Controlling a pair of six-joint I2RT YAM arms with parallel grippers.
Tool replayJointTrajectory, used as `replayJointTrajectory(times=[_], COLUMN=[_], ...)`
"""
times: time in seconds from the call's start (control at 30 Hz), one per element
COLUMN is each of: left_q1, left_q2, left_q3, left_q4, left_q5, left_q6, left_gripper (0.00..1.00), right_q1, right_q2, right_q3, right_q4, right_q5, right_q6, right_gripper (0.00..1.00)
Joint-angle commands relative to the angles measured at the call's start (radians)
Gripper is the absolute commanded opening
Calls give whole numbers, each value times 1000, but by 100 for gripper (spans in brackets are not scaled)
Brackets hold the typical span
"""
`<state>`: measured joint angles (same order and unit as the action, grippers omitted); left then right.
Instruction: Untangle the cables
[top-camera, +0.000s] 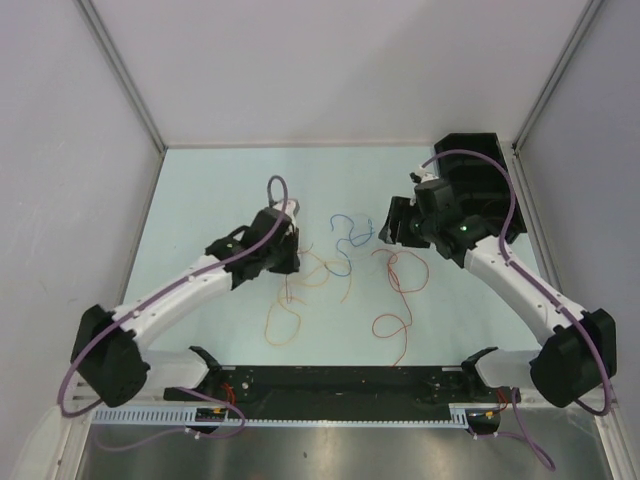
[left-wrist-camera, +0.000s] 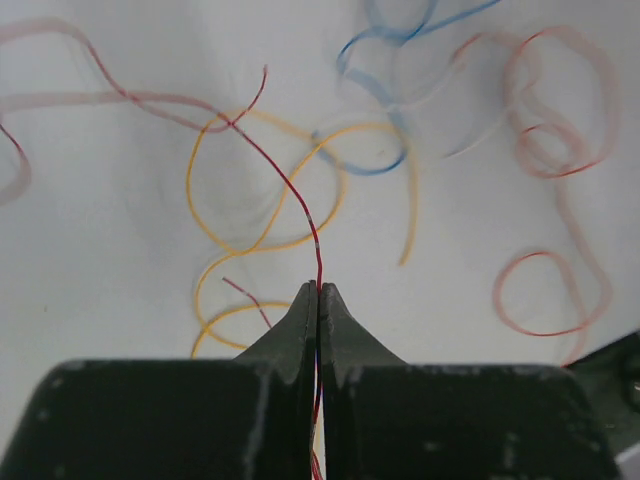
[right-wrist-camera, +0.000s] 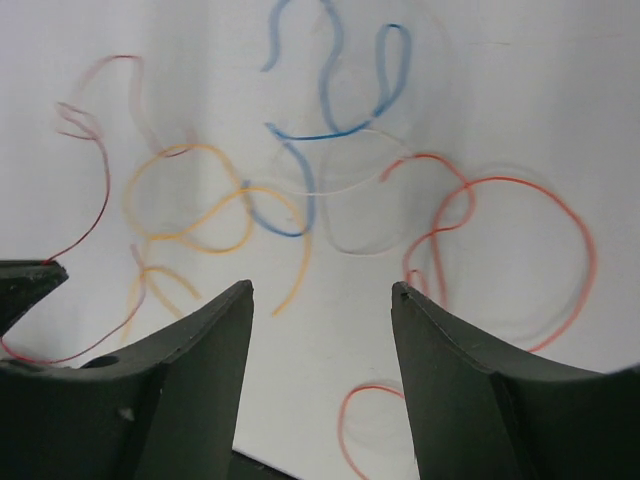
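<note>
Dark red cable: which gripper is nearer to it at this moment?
Left. The left gripper is shut on the dark red cable. The right gripper is open and apart from it, holding nothing.

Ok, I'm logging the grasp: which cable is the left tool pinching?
The dark red cable, clamped between the shut left tool's tips; no other cable is held.

Bright, even light; blurred wrist views
</note>
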<state>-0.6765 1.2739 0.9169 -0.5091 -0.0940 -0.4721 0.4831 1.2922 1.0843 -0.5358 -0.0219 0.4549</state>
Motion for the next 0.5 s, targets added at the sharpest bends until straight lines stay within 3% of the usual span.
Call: replayJointTrajectory(times=[0.0, 0.27, 0.47], left_q1=[-8, -6, -6], left_q2=[-163, -278, -349], left_q3=[177, 93, 22], left_q4=[-72, -11, 46], left_q5=[117, 289, 338], left_q6=[82, 142, 153], left_gripper=[0, 0, 0], right_q1=[-12, 25, 84], right_q2=[-96, -31, 103], right_q3=[6, 6, 6], right_q4=[161, 374, 457], right_q5=[-272, -466, -449], right_q6=[92, 309, 471], right_gripper=[62, 63, 63])
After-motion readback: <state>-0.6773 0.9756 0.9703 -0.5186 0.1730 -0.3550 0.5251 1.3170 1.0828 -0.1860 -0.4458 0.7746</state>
